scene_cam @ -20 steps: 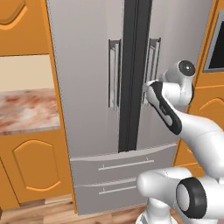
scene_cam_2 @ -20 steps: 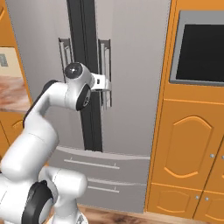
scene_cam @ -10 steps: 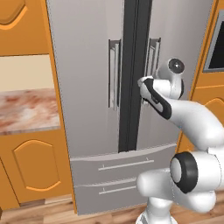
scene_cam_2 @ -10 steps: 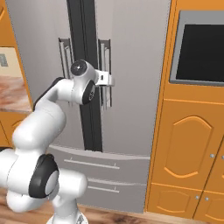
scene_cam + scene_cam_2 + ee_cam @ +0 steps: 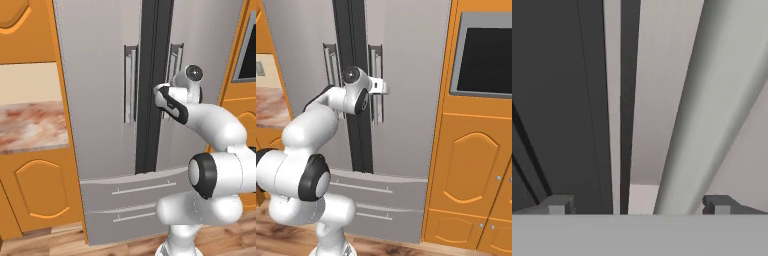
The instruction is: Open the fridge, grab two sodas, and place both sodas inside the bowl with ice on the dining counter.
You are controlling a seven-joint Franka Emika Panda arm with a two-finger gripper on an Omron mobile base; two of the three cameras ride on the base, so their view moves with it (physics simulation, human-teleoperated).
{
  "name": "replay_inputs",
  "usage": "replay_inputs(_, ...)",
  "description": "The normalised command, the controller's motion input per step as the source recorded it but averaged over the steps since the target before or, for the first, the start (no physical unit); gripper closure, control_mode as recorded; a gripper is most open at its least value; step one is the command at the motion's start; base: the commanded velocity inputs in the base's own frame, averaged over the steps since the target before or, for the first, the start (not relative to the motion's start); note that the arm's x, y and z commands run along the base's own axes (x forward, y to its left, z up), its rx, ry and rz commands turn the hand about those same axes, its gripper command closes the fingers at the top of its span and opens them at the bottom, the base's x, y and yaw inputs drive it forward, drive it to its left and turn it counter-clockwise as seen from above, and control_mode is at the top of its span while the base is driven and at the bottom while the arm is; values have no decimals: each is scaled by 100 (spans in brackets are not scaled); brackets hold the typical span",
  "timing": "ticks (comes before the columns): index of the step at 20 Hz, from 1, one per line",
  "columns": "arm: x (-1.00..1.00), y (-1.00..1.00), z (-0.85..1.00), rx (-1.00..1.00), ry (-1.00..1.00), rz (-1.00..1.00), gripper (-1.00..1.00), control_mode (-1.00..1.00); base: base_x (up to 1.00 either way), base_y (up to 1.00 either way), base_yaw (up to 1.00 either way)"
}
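End effector (image 5: 637, 205) nearer fridge (image 5: 100, 75) handle (image 5: 712, 110)

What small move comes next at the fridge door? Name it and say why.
Probably close the pincer. Its fingertips stand wide apart on either side of the right door's bar handle, and the fridge doors are still shut, so a grip should come before any pull.
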Motion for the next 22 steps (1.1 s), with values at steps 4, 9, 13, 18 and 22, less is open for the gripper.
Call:
replay_inputs(4, 55, -12, 0, 0, -1, 0, -100, -100, 0, 0, 0)
replay_inputs(9, 42, -4, 0, 0, 0, 0, 100, -100, 0, 0, 0)
replay_inputs(13, -16, -7, 5, 0, 0, -3, 100, -100, 0, 0, 0)
replay_inputs(18, -87, -23, 27, 2, 0, -12, 100, -100, 0, 0, 0)
replay_inputs(22, -100, -43, 29, 1, 0, -7, 100, -100, 0, 0, 0)
